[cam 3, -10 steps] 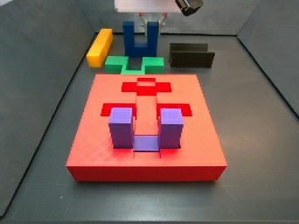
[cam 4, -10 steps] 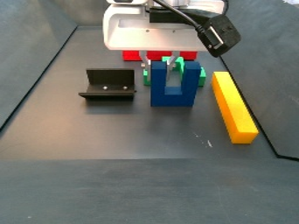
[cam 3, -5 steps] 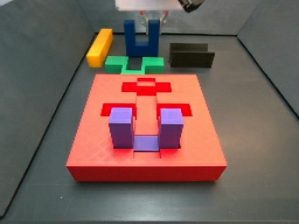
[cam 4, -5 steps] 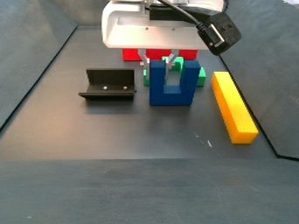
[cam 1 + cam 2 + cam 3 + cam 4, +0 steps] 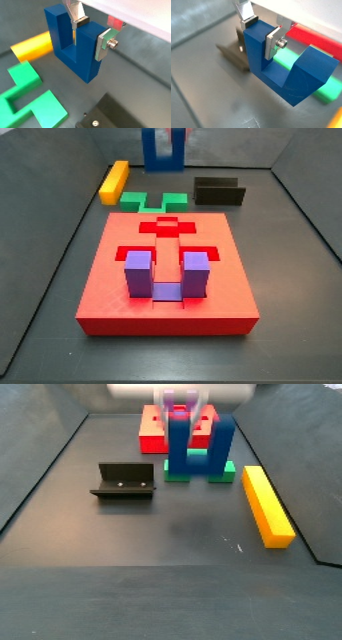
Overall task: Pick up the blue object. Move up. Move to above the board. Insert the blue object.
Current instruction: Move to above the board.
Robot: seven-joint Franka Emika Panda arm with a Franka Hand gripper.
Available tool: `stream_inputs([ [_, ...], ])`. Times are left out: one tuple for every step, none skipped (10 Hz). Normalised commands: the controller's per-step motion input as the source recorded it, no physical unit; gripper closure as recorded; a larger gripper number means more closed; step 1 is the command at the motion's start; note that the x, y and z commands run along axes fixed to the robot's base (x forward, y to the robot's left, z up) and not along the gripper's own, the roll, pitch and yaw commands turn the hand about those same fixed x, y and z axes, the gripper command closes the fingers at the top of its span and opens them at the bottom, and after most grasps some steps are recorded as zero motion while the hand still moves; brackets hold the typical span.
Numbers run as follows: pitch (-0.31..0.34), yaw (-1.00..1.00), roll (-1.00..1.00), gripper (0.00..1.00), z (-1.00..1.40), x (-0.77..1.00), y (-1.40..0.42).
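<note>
The red board [image 5: 167,278] lay flat on the dark table [image 5: 287,298] with a purple U-shaped block [image 5: 166,275] seated in it, and beyond it sat the green block [image 5: 151,201], the yellow bar [image 5: 114,181] and the fixture [image 5: 219,191]. The blue object [image 5: 202,450] hung clear of the table beyond the green block, prongs up. The gripper [image 5: 91,32] had its jaws closed on one prong, a silver finger [image 5: 105,43] pressed flat against its side.

Dark blue object [image 5: 70,47], silver gripper [image 5: 92,34], red board [image 5: 167,268], green block [image 5: 154,201]
</note>
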Motion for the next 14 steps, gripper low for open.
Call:
stream_inputs([
  [0.033,0.00,0.02,1.00,1.40,-0.05,0.00],
  [0.019,0.01,0.04,1.00,1.40,0.00,0.00],
  [0.057,0.01,0.02,1.00,1.40,0.05,0.00],
  [0.090,0.00,0.01,1.00,0.82,0.03,0.00],
  [0.081,0.00,0.01,1.00,0.42,0.02,-0.01],
  [0.392,-0.17,-0.13,1.00,0.18,-0.10,-1.40],
  [0.388,-0.17,-0.13,1.00,0.17,-0.11,-1.40],
  [0.279,-0.07,-0.04,1.00,0.17,-0.10,-1.40],
  [0.183,-0.03,-0.05,1.00,0.17,-0.10,-1.40],
  [0.145,-0.02,-0.03,1.00,0.18,-0.10,-1.40],
  [0.088,0.00,-0.02,1.00,0.19,-0.09,-1.40],
  [0.072,0.00,-0.02,1.00,0.20,-0.09,-1.40],
  [0.073,0.01,0.00,1.00,0.21,-0.08,-1.40],
  [0.088,0.01,0.00,1.00,0.22,-0.05,-1.40],
])
